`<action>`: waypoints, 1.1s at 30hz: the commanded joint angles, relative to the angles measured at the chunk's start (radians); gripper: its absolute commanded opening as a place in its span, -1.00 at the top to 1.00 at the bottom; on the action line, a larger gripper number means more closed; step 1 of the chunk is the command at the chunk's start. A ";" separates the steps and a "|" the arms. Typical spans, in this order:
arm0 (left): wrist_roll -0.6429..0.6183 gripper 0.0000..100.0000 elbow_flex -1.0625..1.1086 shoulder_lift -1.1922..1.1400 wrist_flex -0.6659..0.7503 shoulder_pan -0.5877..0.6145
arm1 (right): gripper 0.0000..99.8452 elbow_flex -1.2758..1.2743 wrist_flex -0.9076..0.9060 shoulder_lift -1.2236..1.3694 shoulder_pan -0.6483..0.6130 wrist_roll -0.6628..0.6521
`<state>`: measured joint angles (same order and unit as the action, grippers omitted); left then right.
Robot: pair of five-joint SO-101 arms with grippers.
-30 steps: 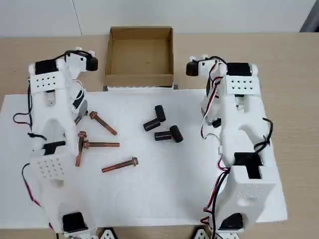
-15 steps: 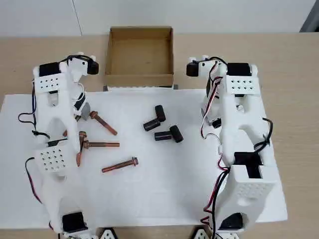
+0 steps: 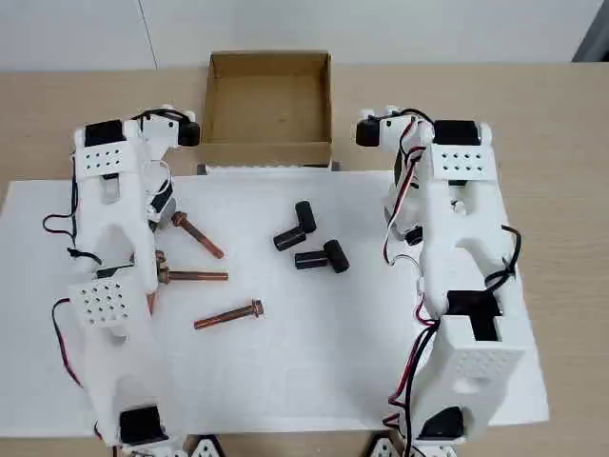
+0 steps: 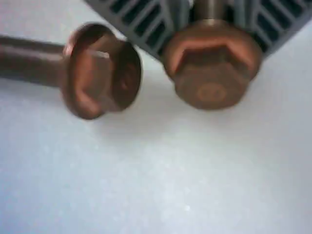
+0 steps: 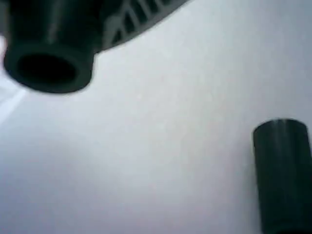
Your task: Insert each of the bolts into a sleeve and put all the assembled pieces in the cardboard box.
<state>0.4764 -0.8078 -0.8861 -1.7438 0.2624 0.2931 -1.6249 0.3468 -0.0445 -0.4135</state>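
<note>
Left hand (image 3: 162, 206): grip state cannot be told; one bolt (image 4: 209, 68) sits head-on before its ribbed face, second bolt (image 4: 97, 70) just beside. Right hand (image 3: 411, 231): state likewise unclear; sleeve (image 5: 48, 53) close before it, second sleeve (image 5: 282, 170) apart

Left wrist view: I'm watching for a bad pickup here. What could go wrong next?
The copper hex-head bolt at the left tool sits close beside a second copper bolt; lifting may nudge that neighbour. Its shank is mostly hidden at the tool, so any hold may be off-centre and it could tilt.
</note>
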 commanded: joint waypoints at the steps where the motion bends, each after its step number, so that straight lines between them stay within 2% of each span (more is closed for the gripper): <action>1: 0.003 0.99 -0.022 0.103 -0.008 0.012 | 0.98 0.026 -0.030 -0.070 -0.010 0.044; 7: -0.035 0.99 0.030 0.292 -0.009 -0.003 | 0.99 0.023 -0.059 -0.243 -0.065 0.135; 12: -0.181 0.99 0.188 0.451 -0.009 -0.028 | 0.99 -0.015 -0.085 -0.332 -0.088 0.229; 24: -0.183 0.99 0.481 0.936 -0.006 -0.150 | 0.99 -0.172 -0.084 -0.628 -0.091 0.342; 30: -0.186 0.99 0.691 1.172 0.061 -0.199 | 0.99 -0.330 -0.076 -0.803 -0.090 0.341; 33: -0.253 0.99 0.843 1.297 0.109 -0.216 | 0.99 -0.402 -0.076 -0.880 -0.090 0.342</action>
<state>0.2800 -0.0683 0.2647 -1.6901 0.0644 -0.0721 -1.7001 -0.4419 -0.1258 -0.0852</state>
